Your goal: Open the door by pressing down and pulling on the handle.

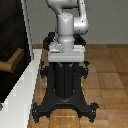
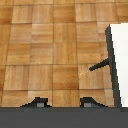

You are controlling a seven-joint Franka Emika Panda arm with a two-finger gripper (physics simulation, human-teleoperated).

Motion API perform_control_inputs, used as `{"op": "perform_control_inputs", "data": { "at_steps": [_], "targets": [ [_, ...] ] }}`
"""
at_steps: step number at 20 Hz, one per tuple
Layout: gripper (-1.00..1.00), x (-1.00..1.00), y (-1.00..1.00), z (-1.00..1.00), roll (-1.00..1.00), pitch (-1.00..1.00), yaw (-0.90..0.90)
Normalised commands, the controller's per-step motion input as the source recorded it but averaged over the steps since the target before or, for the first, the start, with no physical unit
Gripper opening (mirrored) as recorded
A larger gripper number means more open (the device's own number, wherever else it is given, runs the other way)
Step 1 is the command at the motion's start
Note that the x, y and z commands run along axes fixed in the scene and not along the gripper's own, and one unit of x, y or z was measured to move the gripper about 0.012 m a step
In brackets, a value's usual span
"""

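The door [image 1: 11,35] is a dark, nearly black panel in a white frame [image 1: 29,45] at the exterior view's left. The tan handle [image 1: 12,61] sticks out from the panel at mid height. My gripper [image 1: 67,65] hangs from the grey-white hand in front of the black pedestal, pointing down, well to the exterior view's right of the handle and apart from it. In the wrist view my gripper [image 2: 63,103] is open and empty, its fingertips [image 2: 37,103] wide apart over the wood floor. The white tabletop under the door shows there too, with its leg [image 2: 100,65] as a dark bar.
The black robot pedestal [image 1: 65,92] with spread feet stands on the wood parquet floor [image 1: 107,70]. A white sill [image 1: 22,95] runs along the foot of the door frame. A pale wall [image 1: 107,20] lies behind.
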Motion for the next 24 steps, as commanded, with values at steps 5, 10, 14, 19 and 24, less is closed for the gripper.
{"op": "perform_control_inputs", "data": {
  "at_steps": [5,10,14,19,24],
  "targets": [
    [1.00,0.00,0.00,0.00,0.00,0.00,0.00],
    [1.00,0.00,0.00,0.20,0.00,0.00,0.00],
    [1.00,0.00,0.00,0.75,0.00,0.00,0.00],
    [1.00,0.00,0.00,0.80,0.00,0.00,0.00],
    [1.00,0.00,0.00,0.60,0.00,0.00,0.00]
  ]
}}
